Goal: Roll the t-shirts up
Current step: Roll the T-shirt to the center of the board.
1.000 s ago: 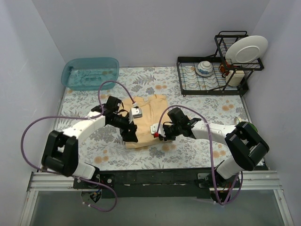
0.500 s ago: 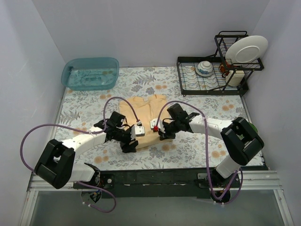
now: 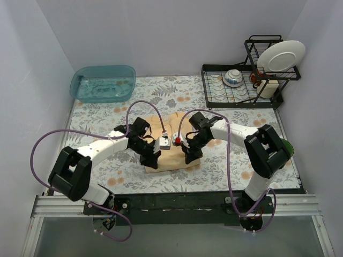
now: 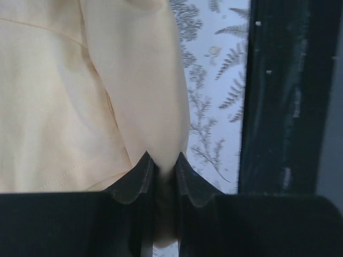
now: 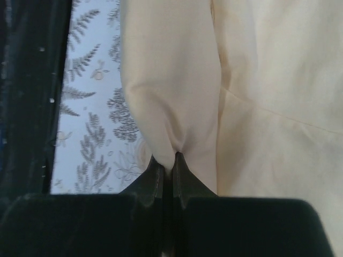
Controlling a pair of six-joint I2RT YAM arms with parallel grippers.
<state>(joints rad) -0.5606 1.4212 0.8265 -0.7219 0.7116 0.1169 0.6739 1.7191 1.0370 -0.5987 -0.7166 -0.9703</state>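
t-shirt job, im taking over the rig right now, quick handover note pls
Left gripper: shut, pinching a fold of the yellow t-shirt at its near-left edge.
Right gripper: shut, pinching the same shirt at its near-right edge.
Where things are: the shirt lies mid-table between the two arms, sides apparently folded in lengthwise. It is the only shirt in view.
Done: both near corners gripped.
Left: no roll formed yet. Probably turn the near edge over and roll it away from the arms to the far end.
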